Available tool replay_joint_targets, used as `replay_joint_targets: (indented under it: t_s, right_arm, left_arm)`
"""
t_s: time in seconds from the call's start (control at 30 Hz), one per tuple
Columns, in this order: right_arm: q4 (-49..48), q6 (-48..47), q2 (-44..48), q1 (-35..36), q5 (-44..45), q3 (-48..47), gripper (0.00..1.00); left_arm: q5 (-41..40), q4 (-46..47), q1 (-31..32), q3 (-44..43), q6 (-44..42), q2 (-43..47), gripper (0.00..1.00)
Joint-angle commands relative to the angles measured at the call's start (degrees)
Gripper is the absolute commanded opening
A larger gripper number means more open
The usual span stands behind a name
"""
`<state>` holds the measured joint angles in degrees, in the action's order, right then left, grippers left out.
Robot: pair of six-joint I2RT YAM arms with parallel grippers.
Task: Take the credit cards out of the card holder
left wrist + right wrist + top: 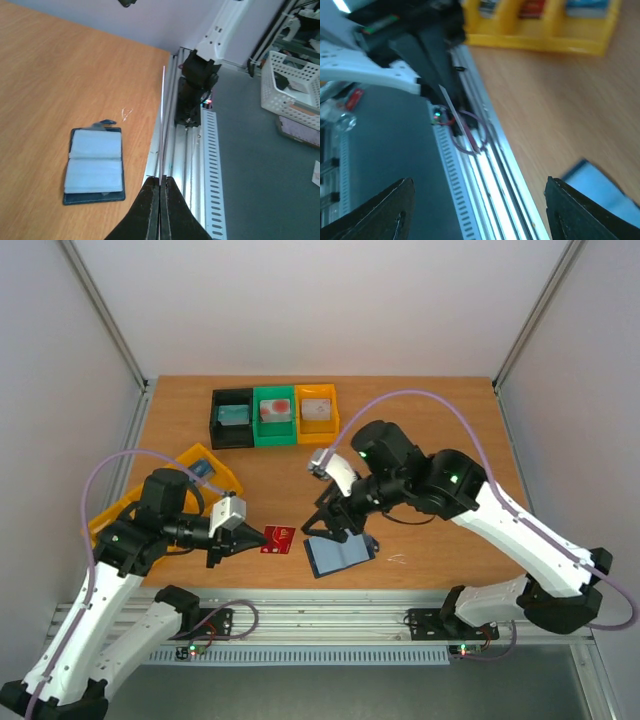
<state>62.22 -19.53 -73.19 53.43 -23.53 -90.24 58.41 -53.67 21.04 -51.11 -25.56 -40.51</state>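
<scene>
The slate-blue card holder (340, 555) lies open on the table near the front edge, its pale pocket pages up (95, 166). A red credit card (279, 539) is pinched by my left gripper (258, 536), just left of the holder. In the left wrist view that card (163, 125) shows edge-on as a thin line between the shut jaws of the left gripper (161, 182). My right gripper (328, 525) hovers over the holder's left part. Its jaws (477, 185) stand wide apart with nothing between them, and the holder (600, 185) is a blue blur at right.
Black (232, 418), green (273, 416) and yellow (317, 412) bins stand in a row at the back, each with a card inside. A yellow tray (205, 462) lies at the left under my left arm. The aluminium rail (180, 150) runs along the table's front edge.
</scene>
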Motion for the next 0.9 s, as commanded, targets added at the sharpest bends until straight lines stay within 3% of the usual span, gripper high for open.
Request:
replay_joint_targets:
  t_s: [0.0,0.17,0.2,0.33,0.37,0.43,0.47,0.53,0.57,0.67,0.77,0.87]
  right_arm:
    - [-2.5,-8.7,-7.3,4.8,-8.7,-5.8,0.72]
    - [-1.4,-10.5,-11.9,6.6,-10.4,-9.3,0.67]
    - [-0.8,-10.7,-12.7,6.6,-11.9,-9.4,0.50]
    - [-2.0,-9.5,-11.9,6.6,-12.3,-7.6,0.08]
    - [-2.6,-8.7,-11.5,6.6,-11.3,-7.0,0.02]
    - [-4.2,-6.6,-10.3,6.5,-7.8,-5.7,0.01]
    - [-4.8,-4.9,-9.7,6.3,-5.3,-5.3,0.01]
    - [-5.8,1.9,-8.6,4.3,2.9,-4.8,0.01]
    - [-6.2,10.4,-8.2,1.9,7.6,-4.3,0.01]
    - [-11.4,30.8,-4.7,-7.1,8.3,2.0,0.01]
    - [-25.7,44.0,0.9,-9.0,12.9,12.3,0.01]
    - [-29.6,51.8,1.7,-9.0,17.8,15.0,0.01]
  left_arm:
    - [5.6,-2.6,0.3,-2.5,-4.5,-0.2,0.00]
    - [6.3,-2.7,0.4,-2.2,-4.6,0.2,0.00]
    - [6.4,-2.5,0.3,-2.1,-4.4,0.2,0.00]
    - [6.4,-2.0,0.3,-1.9,-3.6,0.1,0.00]
    - [6.4,-1.5,0.4,-1.8,-3.2,0.2,0.00]
    - [5.4,0.9,0.4,-1.2,-1.1,0.3,0.00]
    - [3.9,3.6,0.4,-0.6,0.7,0.6,0.06]
    - [-4.7,10.9,0.4,1.3,7.7,1.4,0.44]
    - [-10.3,14.3,0.3,1.7,10.4,1.9,0.53]
    - [-24.3,18.7,0.5,0.2,12.5,1.4,0.54]
    - [-32.4,18.4,2.9,-4.4,4.2,-1.7,0.49]
    - [-39.6,17.2,8.6,-8.7,-4.3,-5.7,0.49]
